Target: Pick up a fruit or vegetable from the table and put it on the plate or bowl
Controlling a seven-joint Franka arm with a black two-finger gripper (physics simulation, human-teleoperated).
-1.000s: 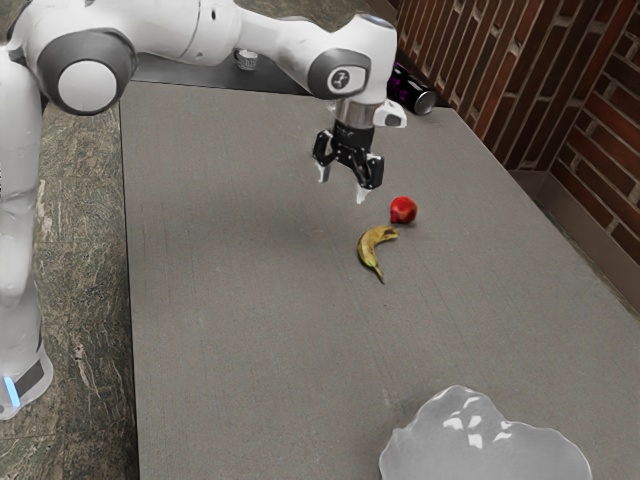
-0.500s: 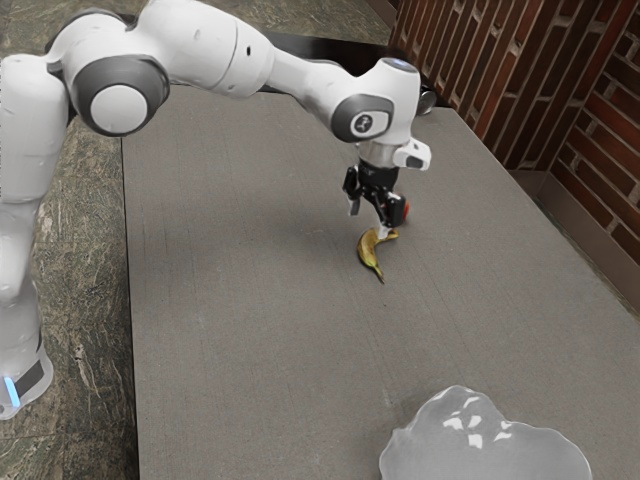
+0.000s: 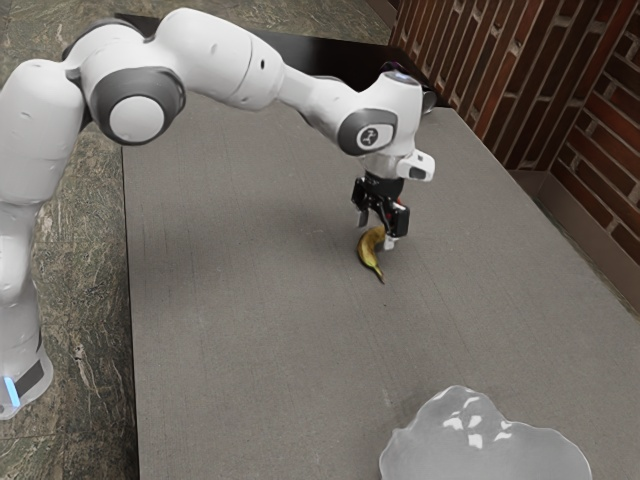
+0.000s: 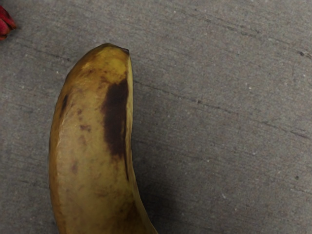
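Observation:
A yellow banana (image 3: 371, 259) with brown patches lies on the grey table (image 3: 250, 330), near its middle. My gripper (image 3: 380, 238) is low over the banana's thick upper end, open, with a finger on either side of that end. The wrist view looks straight down on the banana (image 4: 92, 161) from close by, with a sliver of a red fruit (image 4: 5, 22) beside its tip. In the exterior view the hand covers that red fruit. A white wavy-rimmed plate (image 3: 485, 445) rests at the table's near edge, toward the exterior view's right.
A brick wall (image 3: 540, 80) runs along the exterior view's right side of the table. A dark can (image 3: 428, 99) lies at the far end, mostly behind the arm. Marbled floor borders the table on the exterior view's left.
My hand has moved toward the exterior view's right and come down from above the table to the banana's upper end. The banana has stayed where it was.

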